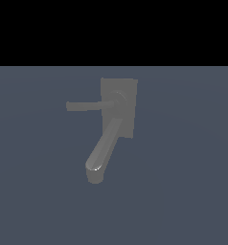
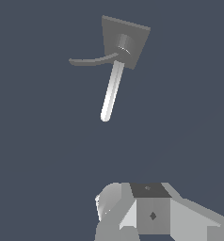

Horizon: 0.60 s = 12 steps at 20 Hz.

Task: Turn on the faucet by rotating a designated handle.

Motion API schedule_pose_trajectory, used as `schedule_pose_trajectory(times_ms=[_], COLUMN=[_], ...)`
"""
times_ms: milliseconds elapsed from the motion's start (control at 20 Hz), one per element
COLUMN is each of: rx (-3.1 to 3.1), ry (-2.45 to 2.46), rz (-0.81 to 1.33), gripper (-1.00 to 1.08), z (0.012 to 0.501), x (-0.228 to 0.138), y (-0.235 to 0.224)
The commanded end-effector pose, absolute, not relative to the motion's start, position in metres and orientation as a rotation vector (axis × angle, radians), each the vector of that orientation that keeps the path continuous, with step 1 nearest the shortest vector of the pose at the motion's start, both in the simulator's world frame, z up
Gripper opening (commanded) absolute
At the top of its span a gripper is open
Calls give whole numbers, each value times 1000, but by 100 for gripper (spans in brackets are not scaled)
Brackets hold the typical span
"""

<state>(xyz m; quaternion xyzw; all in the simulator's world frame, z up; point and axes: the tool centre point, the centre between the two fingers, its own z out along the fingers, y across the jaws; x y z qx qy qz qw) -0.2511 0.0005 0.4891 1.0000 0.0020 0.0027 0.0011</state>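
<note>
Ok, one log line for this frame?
phase: pre-contact | hand: clear of faucet, open/shut unclear | handle: points to exterior view's left, untouched

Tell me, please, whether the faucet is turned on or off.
Cannot tell: no water shows at the spout. The handle sticks out toward the exterior view's left, with nothing touching it.

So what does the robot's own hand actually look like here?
Only the wrist view shows any of it: the gripper is a blocky, matte light-grey and white body with angular facets, a darker grey top panel and a small diamond-shaped mark. No cables show, and its fingertips are out of frame.
</note>
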Motion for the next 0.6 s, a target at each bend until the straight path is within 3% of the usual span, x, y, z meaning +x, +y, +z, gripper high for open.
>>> schedule_pose_trajectory(times_ms=[0, 550], rx=[3139, 3105], ry=[6, 130], rz=[9, 27], gripper=[-100, -100], z=[489, 491], x=[-251, -246], y=[0, 17])
